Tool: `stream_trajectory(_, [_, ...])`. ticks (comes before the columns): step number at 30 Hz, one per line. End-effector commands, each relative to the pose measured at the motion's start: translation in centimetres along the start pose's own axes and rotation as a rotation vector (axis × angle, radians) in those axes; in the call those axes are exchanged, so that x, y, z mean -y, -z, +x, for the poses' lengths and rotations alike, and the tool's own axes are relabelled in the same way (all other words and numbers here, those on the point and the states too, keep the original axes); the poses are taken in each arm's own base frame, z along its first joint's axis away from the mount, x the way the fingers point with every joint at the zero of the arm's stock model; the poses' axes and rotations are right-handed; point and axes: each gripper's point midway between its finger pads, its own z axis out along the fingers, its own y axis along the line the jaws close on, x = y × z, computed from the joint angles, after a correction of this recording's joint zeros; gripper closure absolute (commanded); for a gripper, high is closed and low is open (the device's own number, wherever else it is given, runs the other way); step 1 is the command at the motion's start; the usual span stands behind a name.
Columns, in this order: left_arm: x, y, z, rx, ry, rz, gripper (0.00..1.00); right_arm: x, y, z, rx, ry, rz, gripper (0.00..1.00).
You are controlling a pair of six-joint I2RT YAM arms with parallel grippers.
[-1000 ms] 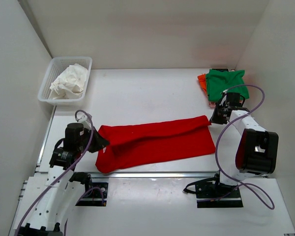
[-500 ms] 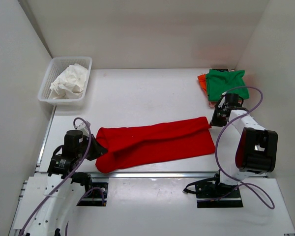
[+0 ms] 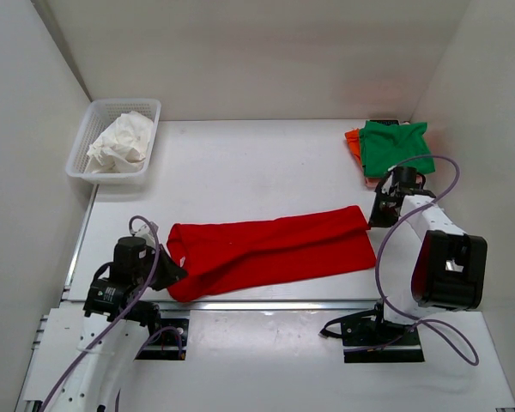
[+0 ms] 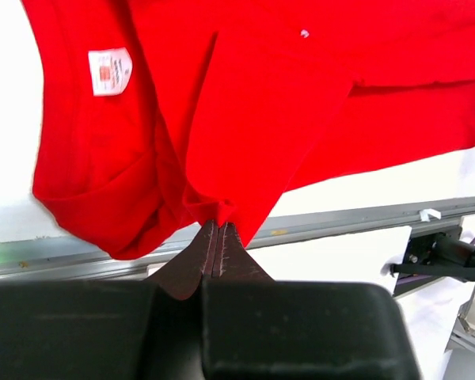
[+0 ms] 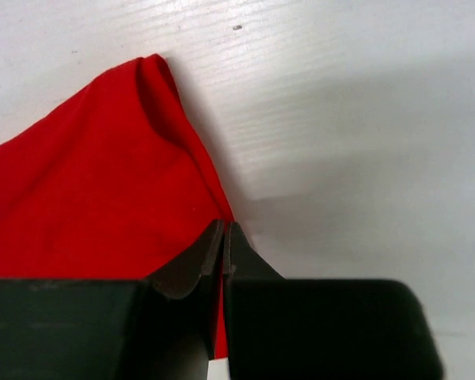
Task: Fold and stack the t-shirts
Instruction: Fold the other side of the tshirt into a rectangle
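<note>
A bright red t-shirt lies stretched in a long band across the near part of the table. My left gripper is shut on its left end near the front rail; the left wrist view shows red cloth pinched at the fingertips. My right gripper is shut on the shirt's far right corner; the right wrist view shows that red edge between the jaws. A green folded shirt lies on an orange one at the back right.
A white plastic basket at the back left holds crumpled white cloth. A metal rail runs along the table's front edge. White walls close in the left, back and right sides.
My left gripper has moved toward the front rail, pulling the shirt's left end with it. My right gripper has shifted slightly toward the front rail, holding the shirt's corner.
</note>
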Motion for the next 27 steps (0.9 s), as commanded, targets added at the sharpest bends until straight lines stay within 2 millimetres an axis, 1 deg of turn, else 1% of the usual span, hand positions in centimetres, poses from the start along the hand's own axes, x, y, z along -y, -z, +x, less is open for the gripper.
stream_trajectory(1, [0.0,-0.4,0.8,-0.020,0.017,0.017,1.00,0.4,1.9,-0.7,0.046,0.023,0.028,1.00])
stream_trajectory(2, [-0.2,-0.6,1.0,-0.027,0.017,0.015,1.00,0.3,2.4,-0.6,0.054,0.023,0.030,1.00])
stream_trajectory(3, [-0.1,-0.6,0.9,-0.025,0.023,0.019,1.00,0.1,2.4,-0.3,0.051,0.030,0.023,1.00])
stream_trajectory(6, [-0.7,-1.0,1.7,-0.052,0.023,0.000,1.00,0.5,2.9,0.3,0.044,0.018,0.031,1.00])
stream_trajectory(7, [-0.5,-0.9,1.3,-0.037,0.017,0.008,1.00,0.8,2.9,0.7,0.030,0.011,0.049,1.00])
stream_trajectory(9, [-0.6,-1.1,1.5,-0.048,0.007,0.012,1.00,1.0,2.7,1.2,0.002,0.016,0.057,1.00])
stream_trajectory(10, [-0.4,-1.2,1.5,-0.046,0.006,0.024,0.96,1.2,2.9,1.3,-0.005,0.012,0.064,1.00])
stream_trajectory(11, [-0.2,-1.1,1.2,-0.039,0.007,0.027,0.93,1.7,2.9,0.9,0.003,0.000,0.095,0.96])
stream_trajectory(12, [0.3,-1.0,0.5,-0.016,-0.001,0.042,0.83,2.0,2.8,1.2,-0.017,0.005,0.110,0.83])
stream_trajectory(13, [0.4,-0.9,0.2,-0.015,-0.003,0.037,0.74,2.4,3.1,0.9,-0.013,0.007,0.133,0.76])
stream_trajectory(14, [1.0,-0.5,-0.9,0.022,-0.017,0.043,0.72,2.2,3.4,0.2,0.006,0.009,0.128,0.67])
stream_trajectory(15, [1.5,-0.1,-2.3,0.059,-0.028,0.039,0.68,2.0,3.4,-0.1,0.013,0.019,0.125,0.64])
stream_trajectory(16, [2.3,0.6,-3.6,0.100,-0.049,0.049,0.65,1.7,3.9,-1.2,0.047,0.032,0.120,0.58])
stream_trajectory(18, [3.4,0.4,-5.1,0.107,-0.065,0.060,0.63,0.9,5.0,-3.1,0.111,0.075,0.127,0.54])
stream_trajectory(19, [4.1,0.0,-5.8,0.103,-0.071,0.082,0.62,-0.7,5.3,-4.2,0.148,0.127,0.093,0.54])
stream_trajectory(20, [4.4,-0.4,-5.8,0.091,-0.076,0.094,0.63,-1.3,5.3,-4.4,0.156,0.147,0.077,0.54])
stream_trajectory(21, [4.4,-1.7,-5.8,0.053,-0.061,0.089,0.61,-3.3,5.5,-5.1,0.181,0.185,0.006,0.54])
stream_trajectory(22, [4.9,-2.4,-5.6,0.041,-0.079,0.113,0.61,-4.4,5.3,-5.1,0.184,0.212,-0.019,0.53])
stream_trajectory(23, [4.2,-3.5,-5.0,0.012,-0.068,0.085,0.61,-5.2,4.9,-5.2,0.180,0.220,-0.047,0.54])
stream_trajectory(24, [4.0,-4.4,-4.9,0.025,-0.067,0.070,0.60,-6.2,4.5,-4.8,0.168,0.241,-0.079,0.54])
stream_trajectory(25, [3.8,-5.4,-4.7,0.016,-0.068,0.054,0.59,-6.6,4.0,-4.4,0.157,0.246,-0.091,0.55])
stream_trajectory(26, [3.0,-6.3,-4.2,0.003,-0.058,0.019,0.59,-7.6,3.4,-4.0,0.148,0.250,-0.115,0.55])
stream_trajectory(27, [2.6,-7.2,-3.8,-0.012,-0.056,0.007,0.60,-8.3,2.5,-2.9,0.109,0.257,-0.144,0.56])
